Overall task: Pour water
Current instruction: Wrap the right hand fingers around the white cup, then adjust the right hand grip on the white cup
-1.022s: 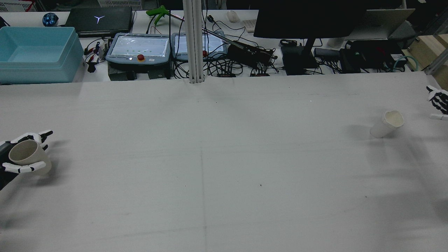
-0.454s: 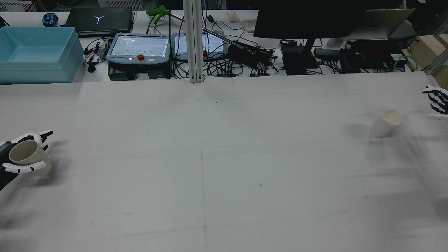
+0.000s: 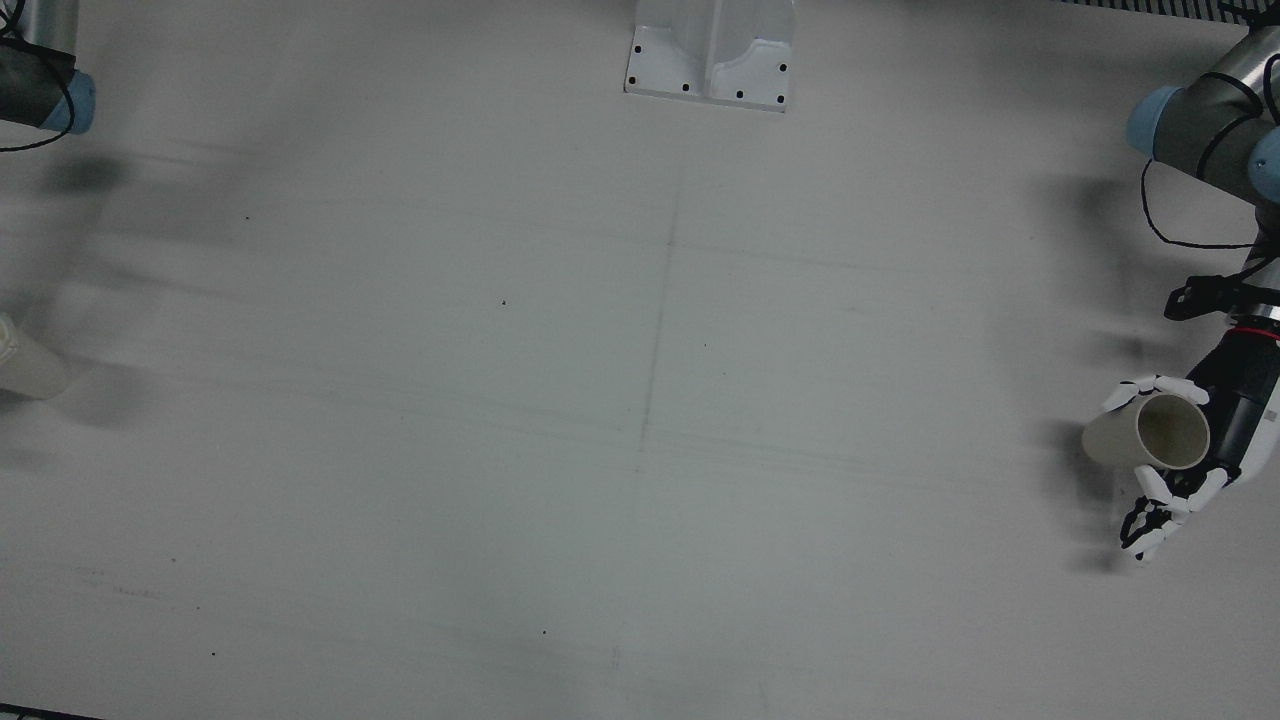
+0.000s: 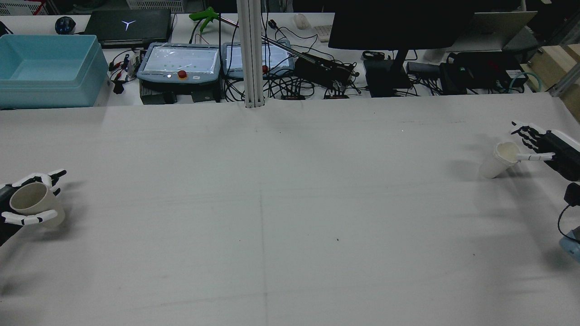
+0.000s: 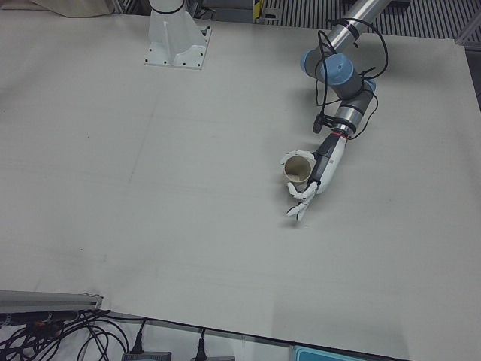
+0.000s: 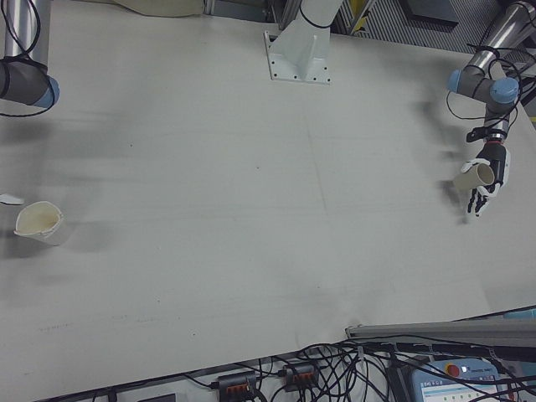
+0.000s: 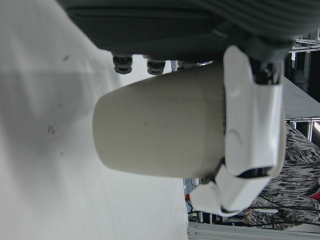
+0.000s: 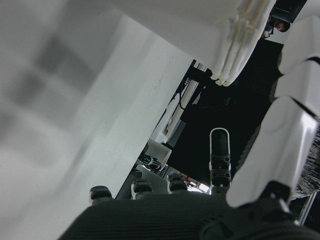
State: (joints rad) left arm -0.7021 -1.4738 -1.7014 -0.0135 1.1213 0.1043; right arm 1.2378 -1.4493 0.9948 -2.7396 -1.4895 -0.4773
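Paper cup [image 4: 32,203] number one sits in my left hand [image 4: 20,206], at the left edge of the table [image 4: 272,203] in the rear view. My fingers [image 7: 252,125] curl around its wall, thumb on one side and the rest on the other, and the cup stands upright with its mouth open to the ceiling. The front view shows its inside [image 3: 1172,432] but not clearly enough for me to tell whether it holds any water.

A second paper cup [image 4: 500,159], white, stands far across the table near the right edge. My right hand [image 4: 537,140] is just beside its rim with fingers spread apart and holding nothing; one fingertip [image 4: 521,157] reaches toward the rim, though I cannot tell whether it touches.
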